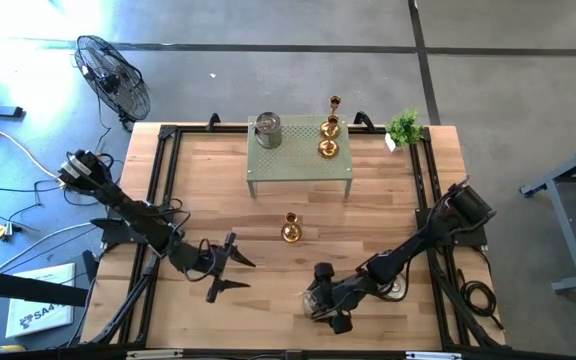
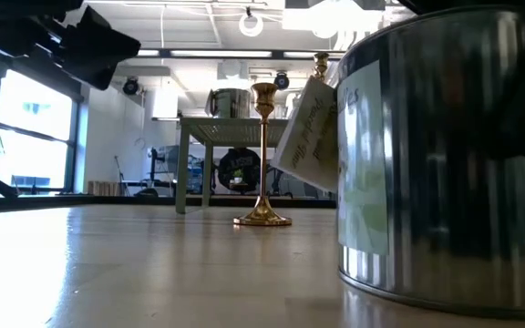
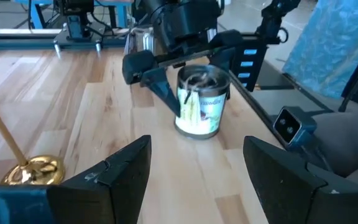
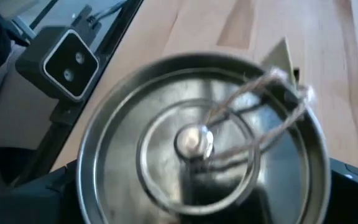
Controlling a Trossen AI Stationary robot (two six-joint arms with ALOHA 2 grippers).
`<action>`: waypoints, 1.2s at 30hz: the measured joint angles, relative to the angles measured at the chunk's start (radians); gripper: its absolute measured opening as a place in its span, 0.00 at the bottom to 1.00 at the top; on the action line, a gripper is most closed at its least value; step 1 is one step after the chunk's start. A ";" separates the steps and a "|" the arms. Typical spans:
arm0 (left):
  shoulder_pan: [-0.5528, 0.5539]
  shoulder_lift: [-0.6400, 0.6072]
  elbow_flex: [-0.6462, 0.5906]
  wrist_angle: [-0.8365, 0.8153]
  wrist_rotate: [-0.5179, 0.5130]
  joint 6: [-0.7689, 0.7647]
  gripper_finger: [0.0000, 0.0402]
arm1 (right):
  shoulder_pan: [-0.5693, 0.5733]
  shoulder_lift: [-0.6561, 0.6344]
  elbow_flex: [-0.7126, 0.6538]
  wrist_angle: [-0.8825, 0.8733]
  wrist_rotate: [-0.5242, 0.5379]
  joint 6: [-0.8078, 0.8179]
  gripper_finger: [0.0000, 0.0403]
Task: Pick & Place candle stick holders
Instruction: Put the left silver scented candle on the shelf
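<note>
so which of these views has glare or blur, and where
High view: daylight washes out the floor at the top left corner. Low view: bright ceiling lights and windows backlight the room; the silver tin looms close and soft, while the gold candle holder is sharp. Right wrist view: the tin fills the frame, blurred.

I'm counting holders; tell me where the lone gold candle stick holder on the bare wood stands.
In the high view the gold candle stick holder stands upright mid-table, in front of the green perforated stand, between both grippers.

Silver tin label and paper tag: script too blurred to read.
</note>
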 joint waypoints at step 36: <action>0.000 0.000 0.000 -0.004 -0.010 0.001 0.62 | 0.001 0.000 -0.010 0.029 0.047 0.135 0.98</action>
